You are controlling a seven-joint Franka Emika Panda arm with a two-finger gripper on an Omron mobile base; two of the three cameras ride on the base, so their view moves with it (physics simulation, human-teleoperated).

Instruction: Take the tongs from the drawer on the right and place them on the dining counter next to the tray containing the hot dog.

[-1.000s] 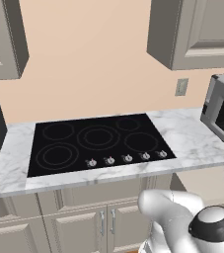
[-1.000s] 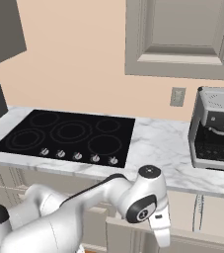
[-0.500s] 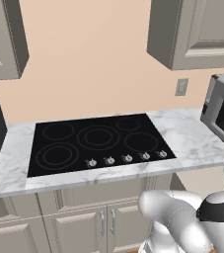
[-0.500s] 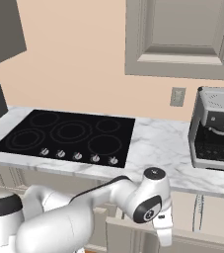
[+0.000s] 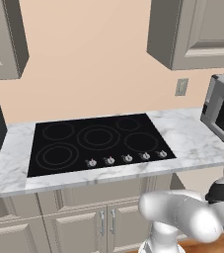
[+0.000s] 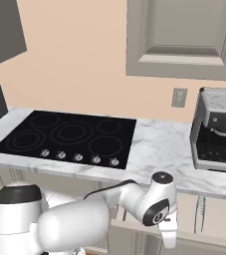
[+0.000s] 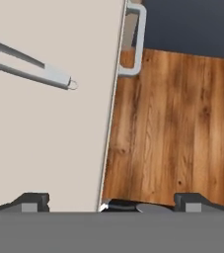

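Tongs: slim silver-grey metal tongs [image 7: 32, 66] lie inside the open light beige drawer [image 7: 54, 143].
Gripper: gripper [image 7: 111, 200] spread wide, empty, above drawer edge.
Progress: drawer open; grasp and carry remain.

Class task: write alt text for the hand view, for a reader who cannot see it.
Silver tongs lie on the beige floor of an open drawer, upper left. The open gripper hovers above the drawer's front edge, with its handle and wooden floor to the right.

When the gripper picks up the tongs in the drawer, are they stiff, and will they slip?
The tongs look like thin smooth metal, so probably stiff yet slippery. Their two narrow arms may squeeze together under a grip. Lying flat on the plain drawer floor, they could slide if nudged.
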